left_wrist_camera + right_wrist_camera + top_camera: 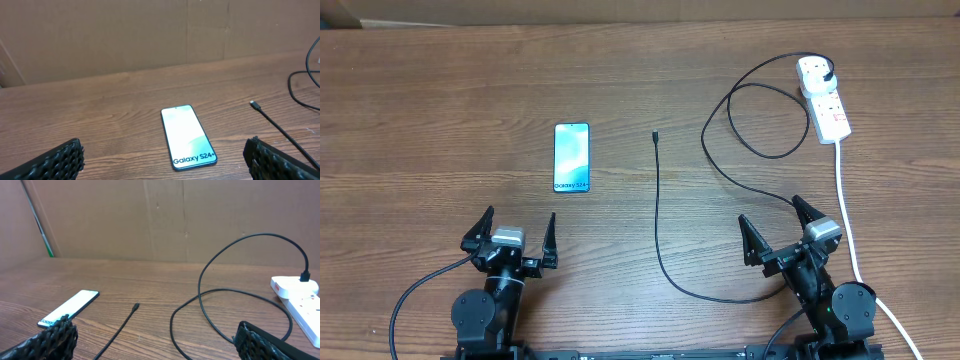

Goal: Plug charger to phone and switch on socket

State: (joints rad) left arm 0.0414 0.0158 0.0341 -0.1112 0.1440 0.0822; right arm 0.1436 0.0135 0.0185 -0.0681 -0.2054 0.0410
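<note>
The phone lies flat on the wooden table, screen lit light blue; it also shows in the left wrist view and the right wrist view. The charger cable runs from its connector tip in loops to its black plug, which sits in the white socket strip. The tip lies to the right of the phone, apart from it. The tip also shows in the left wrist view and the right wrist view. My left gripper is open and empty, nearer than the phone. My right gripper is open and empty.
The socket's thick white cord runs down the right side past my right arm. A brown cardboard wall stands behind the table. The socket end shows at the right of the right wrist view.
</note>
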